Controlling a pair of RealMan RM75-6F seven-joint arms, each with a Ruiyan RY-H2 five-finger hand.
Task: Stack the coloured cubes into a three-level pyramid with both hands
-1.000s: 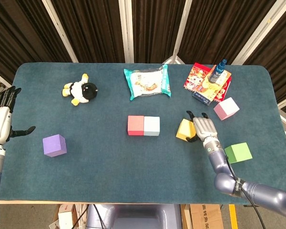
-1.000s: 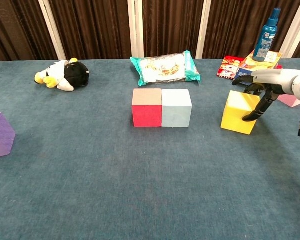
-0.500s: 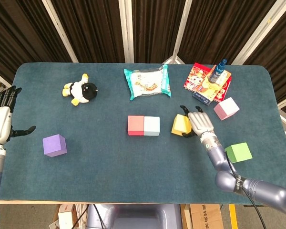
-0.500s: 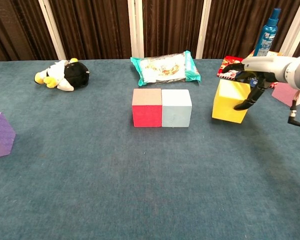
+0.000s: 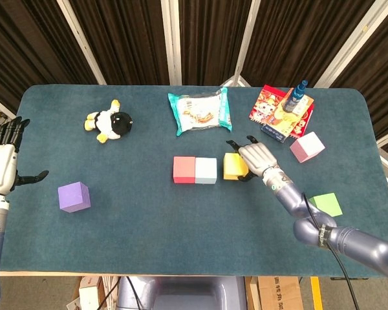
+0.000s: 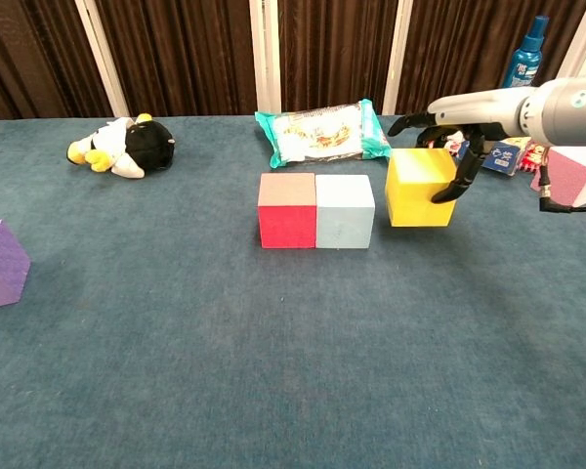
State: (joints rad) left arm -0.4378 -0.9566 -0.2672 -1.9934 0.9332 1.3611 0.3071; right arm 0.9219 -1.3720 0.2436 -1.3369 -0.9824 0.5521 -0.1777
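A: Two cubes sit joined on the tabletop (image 5: 181,219) in the head view: red cube (image 5: 183,170) and pale blue cube (image 5: 205,170), faces touching. Yellow cube (image 5: 233,166) is just beside the blue one, a thin gap showing. Right robot hand (image 5: 257,157) lies over its far-right side, fingers draped on it; gripping, as far as I can judge.

B: Left side?

A: Left robot hand (image 5: 0,163) hangs at the left edge, fingers spread, holding nothing. Purple cube (image 5: 74,196) is near it. Green cube (image 5: 326,204) and pink cube (image 5: 307,146) lie well apart on the right.

B: Clutter?

A: Stuffed penguin (image 5: 110,122), snack bag (image 5: 200,112), spray bottle (image 5: 296,95) on a printed packet, all toward the back. Open cloth in front of the row.

B: Chest view?

A: Yellow cube (image 6: 420,187) looks slightly turned against the blue cube (image 6: 345,210), and I cannot tell whether it rests fully on the cloth. Right robot hand (image 6: 459,132) wraps its top and right face. Red cube (image 6: 286,209) untouched. Purple cube (image 6: 0,264) at the frame's left edge.

B: Risks?

A: Judgement: a skewed yellow cube leaves a crooked base, so upper levels would sit poorly. Pushing it in too hard could shove blue and red leftward. Fingers dragging on release could pull it back out.

B: Room?

A: Plenty left and front of the row; bag behind is near but apart.
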